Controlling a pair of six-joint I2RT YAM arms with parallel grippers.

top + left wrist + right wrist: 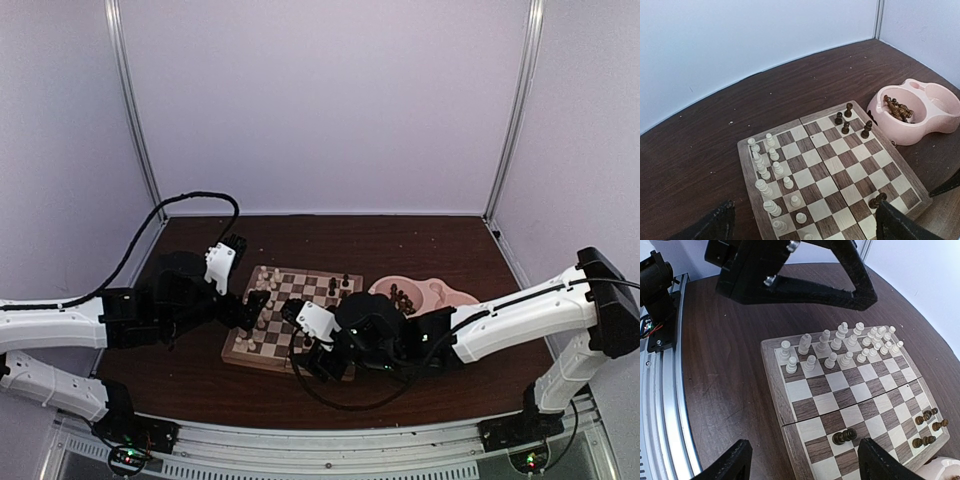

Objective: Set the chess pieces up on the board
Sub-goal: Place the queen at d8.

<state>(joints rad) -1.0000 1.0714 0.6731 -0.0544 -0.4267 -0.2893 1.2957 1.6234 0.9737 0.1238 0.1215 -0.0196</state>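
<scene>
The board lies between both arms, also in the overhead view as the board. Cream chess pieces fill its two left rows; in the right wrist view these cream pieces sit along the far side. Several dark pieces stand at the far right corner. One dark piece rests alone on a light square near the board's edge; whether it stands or lies is unclear. My right gripper hangs open above that piece, nothing held. My left gripper hovers wide open over the cream side.
A pink double bowl right of the board holds more dark pieces in its left cup. The left arm's black gripper frame fills the top of the right wrist view. A metal rail runs along the table's near edge.
</scene>
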